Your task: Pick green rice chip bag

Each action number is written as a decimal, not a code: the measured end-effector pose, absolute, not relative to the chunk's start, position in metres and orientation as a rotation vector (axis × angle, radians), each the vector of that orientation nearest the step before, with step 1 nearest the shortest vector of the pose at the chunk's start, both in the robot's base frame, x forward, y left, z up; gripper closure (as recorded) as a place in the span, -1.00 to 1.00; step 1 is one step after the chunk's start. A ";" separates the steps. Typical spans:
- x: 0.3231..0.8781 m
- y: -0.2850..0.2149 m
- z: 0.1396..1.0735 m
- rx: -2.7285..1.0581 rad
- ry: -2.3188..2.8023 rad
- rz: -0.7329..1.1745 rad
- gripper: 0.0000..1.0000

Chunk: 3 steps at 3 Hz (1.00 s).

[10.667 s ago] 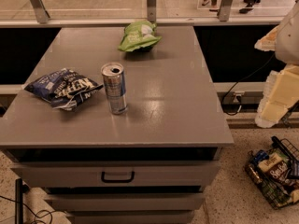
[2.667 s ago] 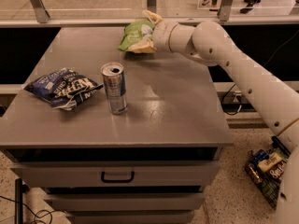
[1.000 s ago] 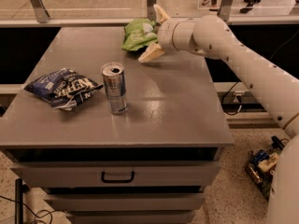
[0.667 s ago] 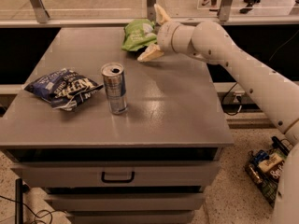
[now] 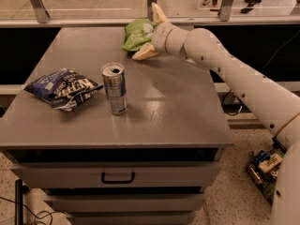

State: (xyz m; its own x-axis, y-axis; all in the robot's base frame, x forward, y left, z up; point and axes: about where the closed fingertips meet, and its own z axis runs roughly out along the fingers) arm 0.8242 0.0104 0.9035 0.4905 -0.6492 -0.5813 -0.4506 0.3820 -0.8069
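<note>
The gripper (image 5: pixel 144 31) sits at the far edge of the table, its two cream, blunt wedge-shaped fingers (image 5: pixel 146 53) spread wide apart and not closed on anything: one points up past the back edge, the other lies low against the tabletop. Between them, at the far middle of the top, rests the green rice chip bag (image 5: pixel 136 34), a small crinkled pouch of glossy light-green film with paler patches. Its right side is tucked into the gap between the fingers, and its print cannot be read. Behind the fingers a smooth white rounded wrist joins the arm (image 5: pixel 225 62), a thick matte white tube with a few small dark dots that runs down to the right edge of the view. Nearer the front, well apart from the green bag, a slim silver and blue can (image 5: pixel 115 89) stands upright with its pull tab showing on the lid; its label is not legible. To its left lies the blue chip bag (image 5: pixel 63 88), dark, wrinkled and shiny, with large white lettering I cannot make out. All of this rests on the table (image 5: pixel 183 111), a flat grey cabinet top with a dull sheen, above grey drawers with a dark handle (image 5: pixel 117 177).
</note>
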 end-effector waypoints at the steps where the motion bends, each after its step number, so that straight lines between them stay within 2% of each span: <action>1: 0.830 0.014 0.900 -1.241 1.115 -0.199 -1.00; 2: 0.830 0.014 0.900 -1.241 1.115 -0.199 -1.00; 3: 0.832 0.013 0.898 -1.249 1.088 -0.244 -0.66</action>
State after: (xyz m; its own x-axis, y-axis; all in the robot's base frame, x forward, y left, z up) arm 0.8316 0.0134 0.8985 0.5110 -0.6796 -0.5264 -0.3898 0.3626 -0.8465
